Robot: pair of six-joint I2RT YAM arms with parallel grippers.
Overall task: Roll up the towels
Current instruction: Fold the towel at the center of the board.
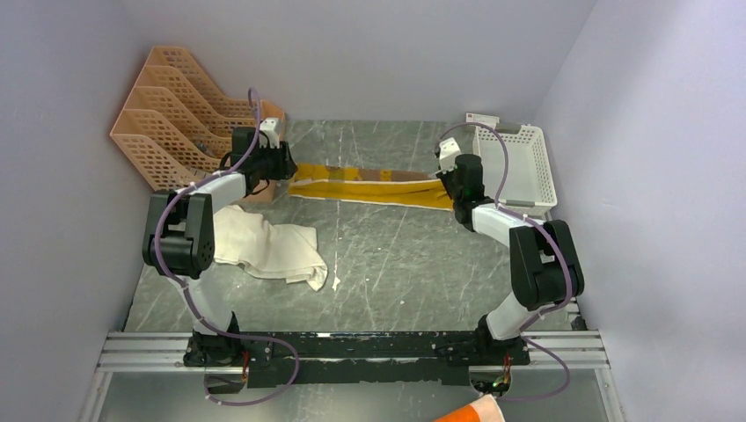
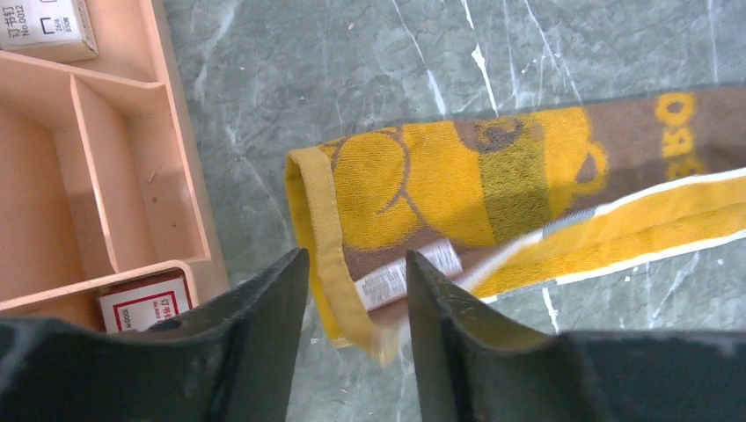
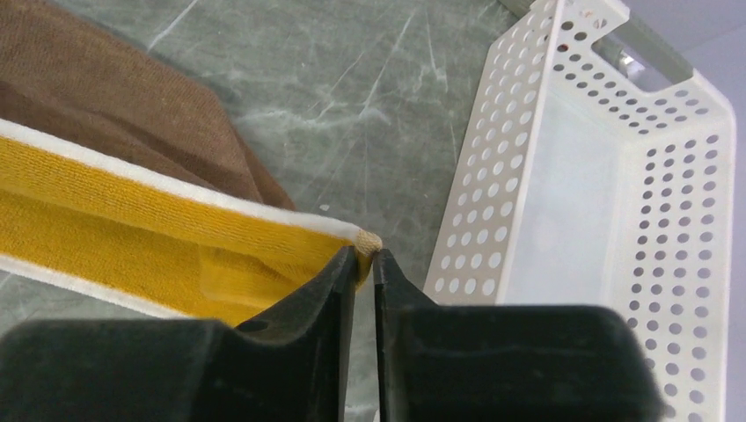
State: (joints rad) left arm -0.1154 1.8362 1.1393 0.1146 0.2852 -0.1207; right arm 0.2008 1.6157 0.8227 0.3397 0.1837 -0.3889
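Note:
The brown-tan towel [image 1: 369,185] lies folded in a long strip across the far middle of the table, yellow side toward me. My left gripper [image 2: 355,257] stands open over its left end; the yellow hem [image 2: 321,229] and a white label [image 2: 405,274] hang loose between the fingers. My right gripper [image 3: 365,253] is shut on the right corner of the same towel [image 3: 132,229], pinching it at the very fingertips. The cream-white towel [image 1: 273,246] lies crumpled on the table at the near left, beside the left arm.
An orange lattice file organizer [image 1: 176,114] stands at the back left; its compartments [image 2: 114,176], holding small boxes, lie just left of my left gripper. A white perforated basket [image 1: 547,171] stands at the back right, close to my right gripper [image 1: 453,186].

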